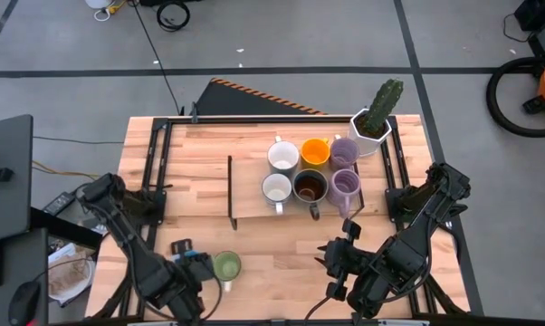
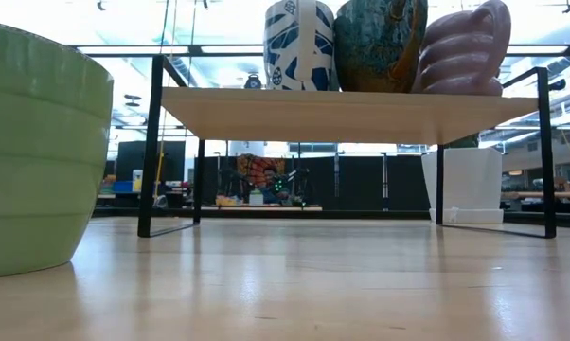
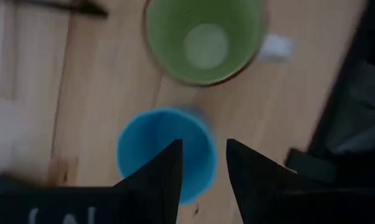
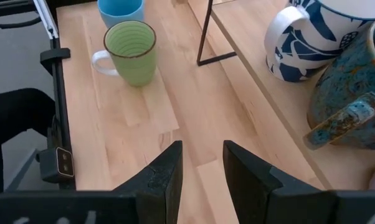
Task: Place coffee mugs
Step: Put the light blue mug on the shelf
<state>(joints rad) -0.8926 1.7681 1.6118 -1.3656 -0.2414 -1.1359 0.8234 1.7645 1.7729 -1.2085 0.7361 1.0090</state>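
Two narrowly parted fingers of the left gripper (image 3: 203, 165) hover over the blue mug (image 3: 164, 152), beside the green mug (image 1: 226, 265) at the table's (image 1: 282, 244) near left. The right gripper (image 4: 201, 167), slightly open and empty, waits near right; six mugs stand on the shelf (image 1: 247, 206) farther back.

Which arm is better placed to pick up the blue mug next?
Left, probably. The left hand is open directly over the blue mug, beside the green mug. The right hand is open over bare table, farther away.

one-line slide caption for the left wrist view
Left hand open above the blue mug, green mug beside it on the wooden table.
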